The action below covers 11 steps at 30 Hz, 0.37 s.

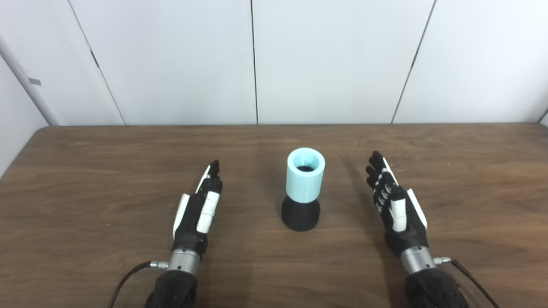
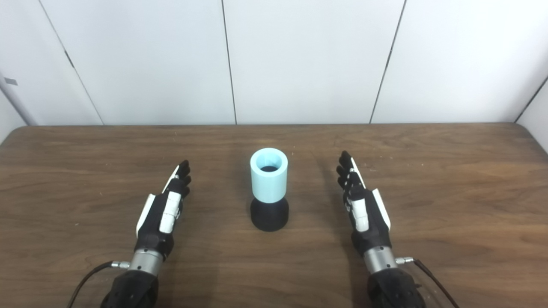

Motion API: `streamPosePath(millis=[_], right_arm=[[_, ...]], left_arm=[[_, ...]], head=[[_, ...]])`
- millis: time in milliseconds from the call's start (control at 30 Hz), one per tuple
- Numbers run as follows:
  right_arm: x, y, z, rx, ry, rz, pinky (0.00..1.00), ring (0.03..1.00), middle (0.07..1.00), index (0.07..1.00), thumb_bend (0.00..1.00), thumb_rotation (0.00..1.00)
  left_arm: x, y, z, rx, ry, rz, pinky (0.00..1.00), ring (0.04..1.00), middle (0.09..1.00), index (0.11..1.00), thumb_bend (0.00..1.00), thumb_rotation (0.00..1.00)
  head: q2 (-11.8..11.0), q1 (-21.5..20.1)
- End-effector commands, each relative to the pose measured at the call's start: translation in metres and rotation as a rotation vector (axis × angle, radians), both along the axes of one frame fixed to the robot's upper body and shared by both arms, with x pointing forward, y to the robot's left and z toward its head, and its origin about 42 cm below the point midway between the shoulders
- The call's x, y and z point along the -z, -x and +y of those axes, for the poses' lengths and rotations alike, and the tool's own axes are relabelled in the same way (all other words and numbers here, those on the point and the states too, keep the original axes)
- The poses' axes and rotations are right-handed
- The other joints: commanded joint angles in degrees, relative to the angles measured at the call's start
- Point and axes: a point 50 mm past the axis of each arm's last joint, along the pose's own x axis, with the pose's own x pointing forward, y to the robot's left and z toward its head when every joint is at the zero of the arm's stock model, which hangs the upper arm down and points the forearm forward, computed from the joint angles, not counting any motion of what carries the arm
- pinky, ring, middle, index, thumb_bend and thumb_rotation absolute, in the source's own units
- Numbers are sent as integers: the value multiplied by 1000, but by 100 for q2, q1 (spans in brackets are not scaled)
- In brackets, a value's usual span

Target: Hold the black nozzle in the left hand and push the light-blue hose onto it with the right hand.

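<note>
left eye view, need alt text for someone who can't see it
A light-blue hose stands upright on a black nozzle at the middle of a wooden table. The robot's left hand and right hand hover open on either side, touching neither piece, with white wall panels behind.

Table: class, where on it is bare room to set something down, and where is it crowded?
Bare wood lies along the table far edge by the wall, and outside each hand. Crowded: the middle, where the light-blue hose stands on the black nozzle, flanked by the left hand and right hand.

black-and-white left hand, silver wrists, seemingly black cables
</note>
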Motion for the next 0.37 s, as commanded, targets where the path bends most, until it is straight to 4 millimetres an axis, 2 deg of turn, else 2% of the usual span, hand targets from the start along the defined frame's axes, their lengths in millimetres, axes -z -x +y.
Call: streamPosePath(millis=[0, 333], right_arm=[[-18, -5, 4, -13, -35, -69, 1000, 1000, 1000, 1000, 848, 954], [-20, -4, 3, -31, -59, -70, 1000, 1000, 1000, 1000, 837, 933]], left_arm=[[-16, -8, -3, 11, -15, -93, 1000, 1000, 1000, 1000, 1000, 998], [-15, -9, -3, 1, -32, -101, 1000, 1000, 1000, 1000, 1000, 997]], head=[[-3, 3], [6, 23]])
